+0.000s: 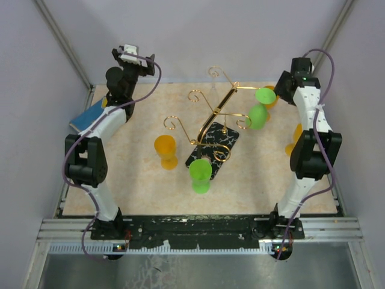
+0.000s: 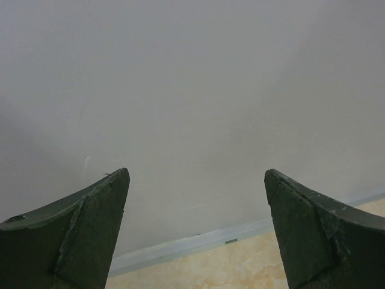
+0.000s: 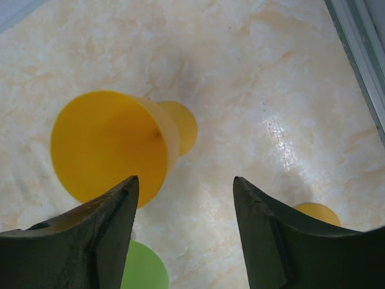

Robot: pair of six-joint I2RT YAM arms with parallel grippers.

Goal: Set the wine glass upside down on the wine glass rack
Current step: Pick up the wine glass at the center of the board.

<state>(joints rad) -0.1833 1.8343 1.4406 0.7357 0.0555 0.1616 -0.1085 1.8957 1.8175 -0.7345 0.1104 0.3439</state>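
The wine glass rack [image 1: 212,114] is gold wire on a black marbled base [image 1: 224,139] at the table's middle. A green wine glass [image 1: 258,115] hangs at its right arm. Just right of it is my right gripper [image 1: 281,90], over an orange wine glass [image 1: 274,99]. In the right wrist view that orange glass [image 3: 108,144] lies left of the gap, its wide round end towards the camera. The right gripper [image 3: 185,186] is partly open and closing, with tabletop and part of a green glass showing between its fingers. My left gripper [image 2: 195,177] is open, raised at the back left [image 1: 129,57] and facing the wall.
An orange glass [image 1: 165,150] stands left of the rack and a green glass [image 1: 200,174] at its front. Another orange piece [image 1: 296,138] sits by the right arm. A blue object [image 1: 90,114] lies under the left arm. A metal rail [image 3: 358,54] borders the table.
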